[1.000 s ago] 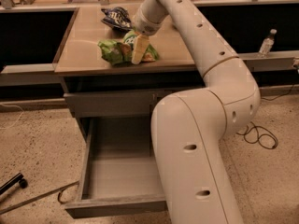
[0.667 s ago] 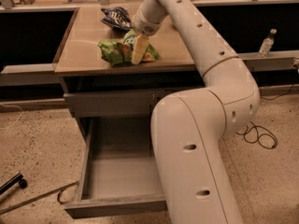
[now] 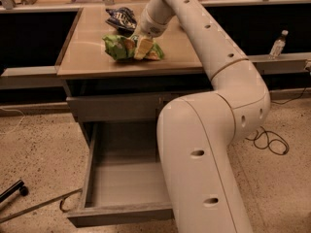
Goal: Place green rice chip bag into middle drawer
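The green rice chip bag (image 3: 119, 47) lies crumpled on the tan cabinet top (image 3: 87, 57), near its front middle. My gripper (image 3: 143, 47) is down on the bag's right part, in contact with it, at the end of the white arm (image 3: 214, 96) that reaches in from the lower right. The bag rests on the top and is not lifted. The middle drawer (image 3: 124, 181) is pulled out wide below, and its grey floor is bare. The arm hides the drawer's right side.
A dark blue-and-white snack bag (image 3: 120, 17) lies behind the green one on the cabinet top. The shut top drawer front (image 3: 112, 108) sits above the open drawer. A water bottle (image 3: 277, 44) stands on the right ledge. Cables (image 3: 267, 140) and a black wheeled leg (image 3: 14, 191) lie on the floor.
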Controlling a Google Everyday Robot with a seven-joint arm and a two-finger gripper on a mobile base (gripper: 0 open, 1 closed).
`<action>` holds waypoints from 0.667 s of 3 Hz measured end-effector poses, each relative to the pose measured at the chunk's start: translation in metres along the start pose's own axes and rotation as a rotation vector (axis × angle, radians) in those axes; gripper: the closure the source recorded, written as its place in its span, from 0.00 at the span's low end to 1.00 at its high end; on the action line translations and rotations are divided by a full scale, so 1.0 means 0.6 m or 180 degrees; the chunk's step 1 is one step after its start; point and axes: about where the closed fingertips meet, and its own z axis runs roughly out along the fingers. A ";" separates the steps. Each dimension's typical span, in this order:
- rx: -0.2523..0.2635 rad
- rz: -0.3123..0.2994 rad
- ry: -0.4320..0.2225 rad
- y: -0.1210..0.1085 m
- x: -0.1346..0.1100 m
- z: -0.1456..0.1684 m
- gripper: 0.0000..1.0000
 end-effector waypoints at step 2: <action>0.0201 0.0173 -0.0028 0.030 -0.024 -0.099 0.89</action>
